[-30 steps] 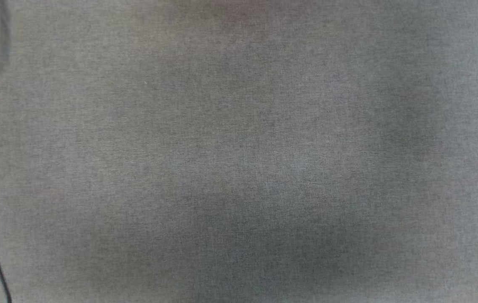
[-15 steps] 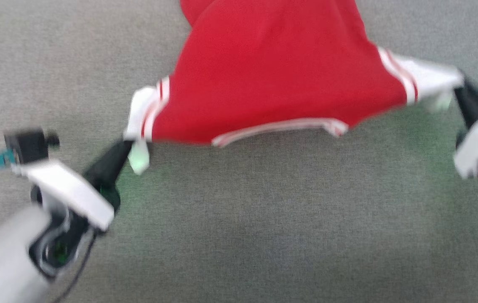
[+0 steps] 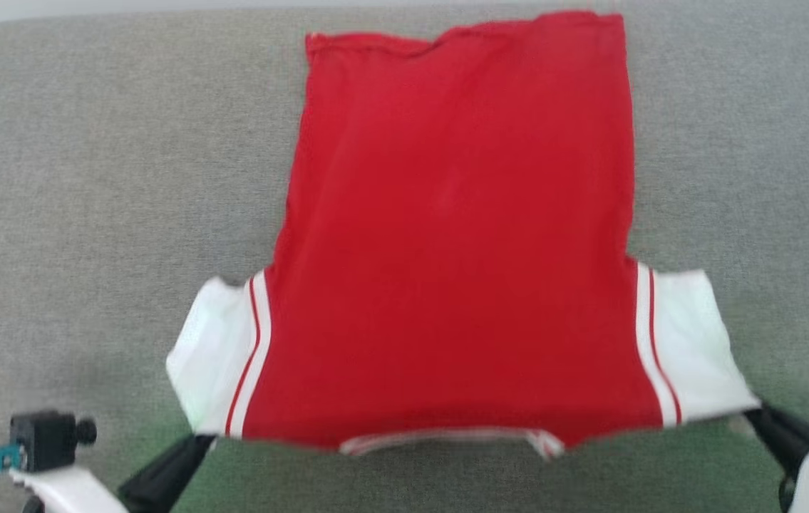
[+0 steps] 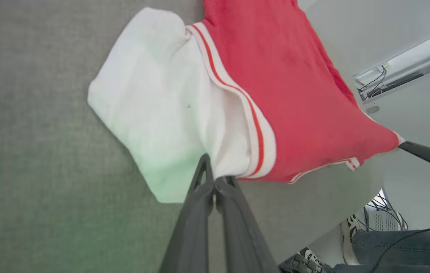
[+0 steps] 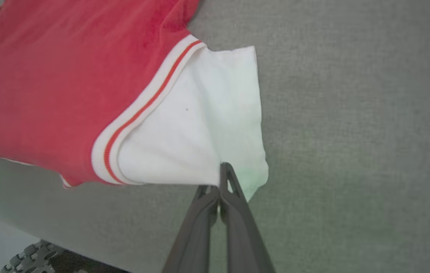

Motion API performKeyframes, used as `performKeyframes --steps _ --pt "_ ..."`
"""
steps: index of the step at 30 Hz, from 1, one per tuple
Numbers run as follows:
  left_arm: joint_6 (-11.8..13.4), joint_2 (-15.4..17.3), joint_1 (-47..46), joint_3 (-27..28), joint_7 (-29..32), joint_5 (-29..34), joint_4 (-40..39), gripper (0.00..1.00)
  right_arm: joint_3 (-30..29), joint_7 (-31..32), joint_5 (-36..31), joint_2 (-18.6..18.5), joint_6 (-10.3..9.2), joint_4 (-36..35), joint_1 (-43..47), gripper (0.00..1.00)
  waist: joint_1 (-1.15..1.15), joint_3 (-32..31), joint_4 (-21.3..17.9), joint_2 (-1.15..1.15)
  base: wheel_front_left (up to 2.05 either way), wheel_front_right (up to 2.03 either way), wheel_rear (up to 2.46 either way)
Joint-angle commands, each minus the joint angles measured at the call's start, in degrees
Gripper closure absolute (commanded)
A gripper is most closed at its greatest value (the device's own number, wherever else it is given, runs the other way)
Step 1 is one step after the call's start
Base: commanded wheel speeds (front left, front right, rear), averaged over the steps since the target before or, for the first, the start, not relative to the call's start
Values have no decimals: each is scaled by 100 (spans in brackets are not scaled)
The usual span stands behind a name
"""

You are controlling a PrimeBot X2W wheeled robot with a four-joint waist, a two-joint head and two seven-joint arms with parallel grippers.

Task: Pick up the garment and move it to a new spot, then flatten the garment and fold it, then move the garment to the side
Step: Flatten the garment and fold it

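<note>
The bright-red garment (image 3: pixel 454 249) lies spread on the grey fabric surface (image 3: pixel 90 178), body stretching away from me and neckline toward me. Its white cuff panels stick out at both near corners. My left gripper (image 3: pixel 199 443) is shut on the near edge of the left white sleeve (image 3: pixel 212 356). The left wrist view shows its fingers (image 4: pixel 204 178) pinched together on that white cloth (image 4: pixel 161 106). My right gripper (image 3: pixel 752 415) is shut on the corner of the right white sleeve (image 3: pixel 689 342). The right wrist view shows the right gripper (image 5: pixel 222 182) clamped on the sleeve hem (image 5: pixel 199 125).
The surface's far edge (image 3: pixel 126 16) runs along the top of the head view. In the left wrist view, the near table edge (image 4: pixel 343 212) drops off to a person's shoe (image 4: pixel 351 227) and cables. A shoe sole (image 5: pixel 33 258) shows below the table edge in the right wrist view.
The head camera has swung, bringing the garment and both grippers into view. The garment, spread and held up half a second ago, now lies stretched flat, both grippers still shut on its sleeves.
</note>
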Motion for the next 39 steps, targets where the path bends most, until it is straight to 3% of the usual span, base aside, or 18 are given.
performKeyframes --steps 1,5,8,15,21,22,23,28,33,39 --pt "14 60 158 59 -27 -4 -109 100 -84 137 53 54 -15 -183 195 100 0 7 21 0 0 0 0" --pt "14 188 503 207 -26 86 -299 100 -278 433 134 188 -15 -601 610 100 0 25 74 0 0 0 0" --pt "14 22 542 357 -27 148 -317 100 -278 418 169 291 -15 -607 529 100 0 33 99 0 0 0 0" --pt "10 -521 208 182 12 209 119 100 207 438 184 194 -13 282 105 100 0 78 121 0 0 0 0" --pt "11 -723 64 77 1 233 287 100 441 201 25 74 -11 673 4 100 0 131 152 0 0 0 0" --pt "11 -739 61 55 -2 241 268 100 462 160 -16 21 -11 671 16 64 0 139 166 0 0 0 0" --pt "11 -742 66 40 -6 249 246 100 444 124 -45 -3 -11 652 36 0 0 143 178 0 0 0 0" --pt "11 -750 -1 -7 -18 375 88 100 63 344 19 -46 -10 215 -32 0 0 197 323 0 0 0 0" --pt "11 -819 -174 -74 -23 538 -124 100 -545 751 32 -247 -9 -260 -856 0 0 376 566 0 0 0 0" --pt "11 -948 -607 -242 -17 766 -308 100 -559 960 -326 -466 -9 679 -3083 0 0 841 914 0 0 0 0"
